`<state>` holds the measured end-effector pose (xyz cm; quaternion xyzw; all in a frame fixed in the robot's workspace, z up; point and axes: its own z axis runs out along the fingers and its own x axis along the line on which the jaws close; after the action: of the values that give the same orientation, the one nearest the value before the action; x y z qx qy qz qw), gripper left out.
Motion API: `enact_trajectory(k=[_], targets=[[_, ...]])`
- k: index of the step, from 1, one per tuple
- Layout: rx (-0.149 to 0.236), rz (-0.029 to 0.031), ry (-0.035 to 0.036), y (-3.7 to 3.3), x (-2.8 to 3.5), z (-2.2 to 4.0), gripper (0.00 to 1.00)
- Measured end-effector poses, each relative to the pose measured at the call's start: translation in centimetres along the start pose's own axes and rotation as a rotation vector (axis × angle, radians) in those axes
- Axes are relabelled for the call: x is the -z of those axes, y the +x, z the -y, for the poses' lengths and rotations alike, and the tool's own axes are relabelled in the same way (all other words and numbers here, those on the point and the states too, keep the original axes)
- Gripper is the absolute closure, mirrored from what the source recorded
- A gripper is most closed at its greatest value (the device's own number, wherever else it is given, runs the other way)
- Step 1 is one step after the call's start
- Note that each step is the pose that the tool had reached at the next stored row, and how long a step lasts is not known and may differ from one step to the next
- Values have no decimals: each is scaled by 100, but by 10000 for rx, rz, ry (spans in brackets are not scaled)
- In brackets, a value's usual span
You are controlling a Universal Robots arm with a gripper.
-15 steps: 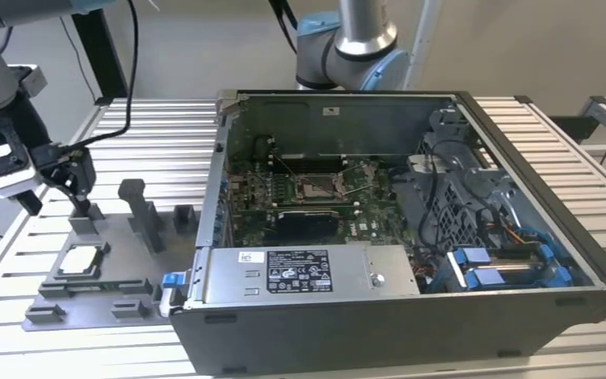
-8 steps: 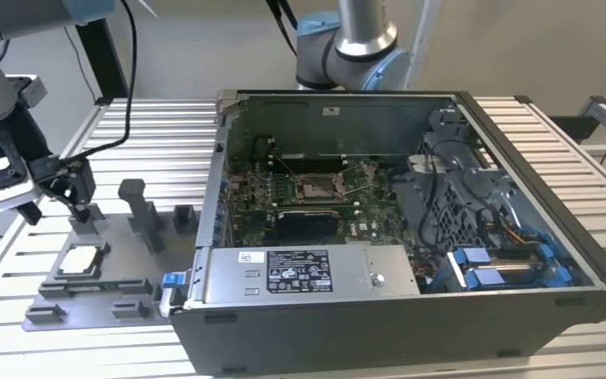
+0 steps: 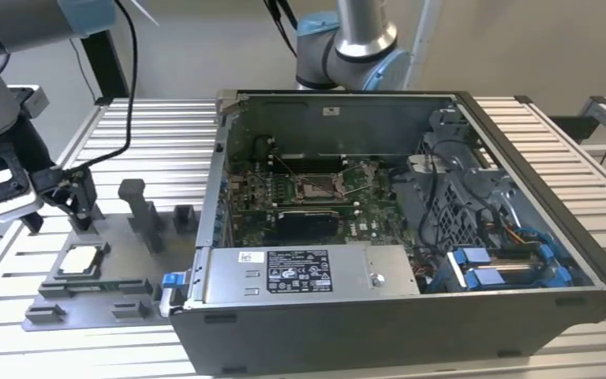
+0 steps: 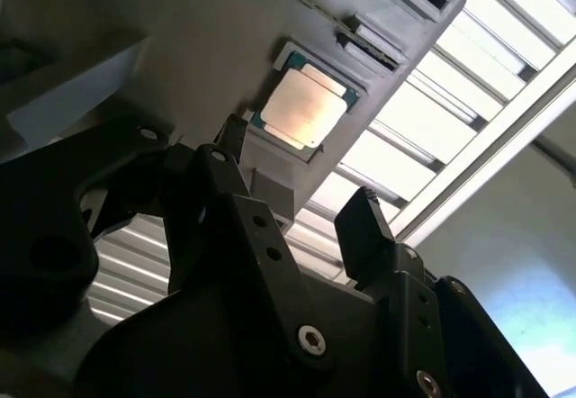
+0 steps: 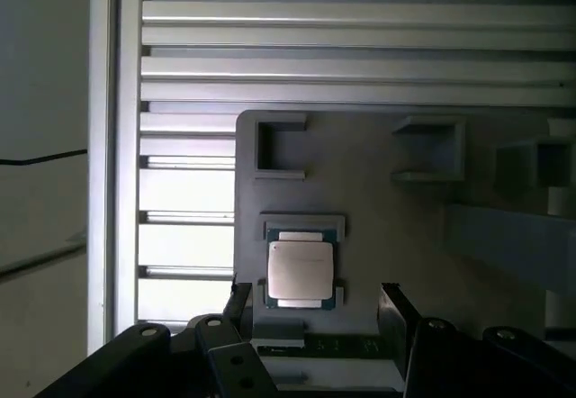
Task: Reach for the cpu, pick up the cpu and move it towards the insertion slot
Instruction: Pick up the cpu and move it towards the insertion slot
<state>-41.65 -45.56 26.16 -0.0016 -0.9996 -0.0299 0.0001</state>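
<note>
Gripper [image 5: 315,297] hovers, jaws spread, over the cpu [image 5: 301,270].

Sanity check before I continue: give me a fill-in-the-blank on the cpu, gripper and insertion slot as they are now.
1. The cpu rests on the grey fixture plate, ____ the computer case.
2. The gripper hangs above the cpu, its jaws ____ and holding nothing.
3. In the exterior view, the insertion slot lies to the cpu's ____.
Missing: outside; open; right.
</note>
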Motion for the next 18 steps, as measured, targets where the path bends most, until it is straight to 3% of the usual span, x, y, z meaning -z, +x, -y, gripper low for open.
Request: enact_trajectory(k=[18], targets=[[-13,1,-1,28,-315,35,0]])
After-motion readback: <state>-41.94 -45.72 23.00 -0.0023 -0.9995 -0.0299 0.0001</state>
